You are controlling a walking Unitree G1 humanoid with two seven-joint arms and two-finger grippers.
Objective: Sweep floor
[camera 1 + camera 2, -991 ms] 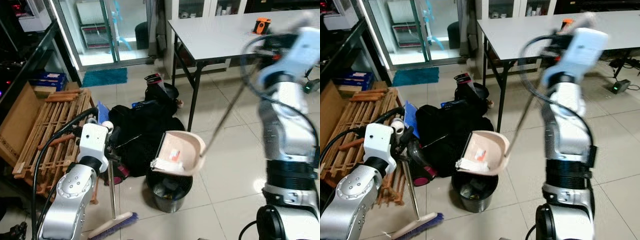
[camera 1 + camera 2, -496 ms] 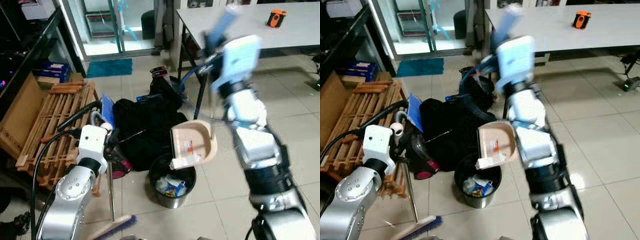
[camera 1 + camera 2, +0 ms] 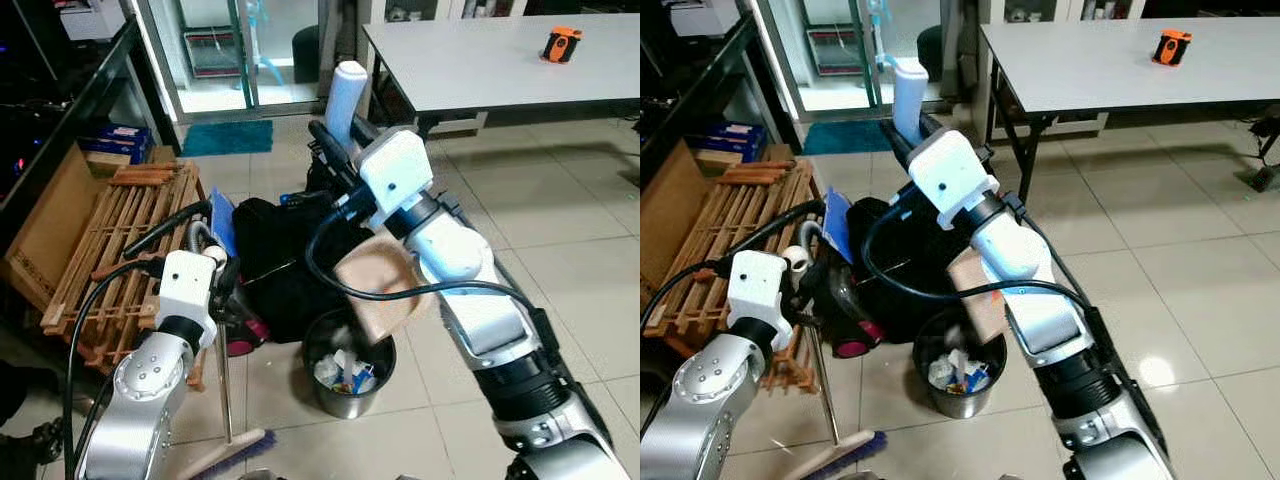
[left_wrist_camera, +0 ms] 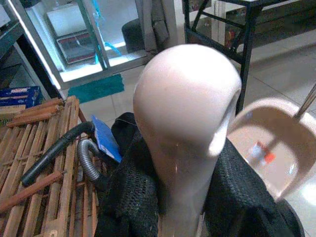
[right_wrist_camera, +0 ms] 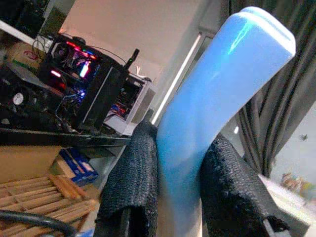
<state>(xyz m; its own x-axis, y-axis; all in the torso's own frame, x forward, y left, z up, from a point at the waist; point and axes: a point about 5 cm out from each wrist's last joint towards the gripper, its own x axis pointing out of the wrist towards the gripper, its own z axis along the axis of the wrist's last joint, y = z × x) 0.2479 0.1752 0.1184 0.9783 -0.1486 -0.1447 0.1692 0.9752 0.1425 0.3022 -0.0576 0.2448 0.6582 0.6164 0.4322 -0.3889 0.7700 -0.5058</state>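
The right gripper pinches the dustpan handle between its 2 fingers, tipping the dustpan over the bin. The left gripper clamps the broom handle, with the broom head on the floor. To empty cleanly, keep the pan's mouth above the bin rim and tilt steeply so rubbish slides inside.

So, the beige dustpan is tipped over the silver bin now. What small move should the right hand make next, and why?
Probably hold the tilt a moment, then give a slight shake. The right hand grips the pale blue handle, and the beige plastic dustpan hangs steeply tipped just above the round silver trash bin, which already holds litter. Any scraps clinging inside would then likely drop in.
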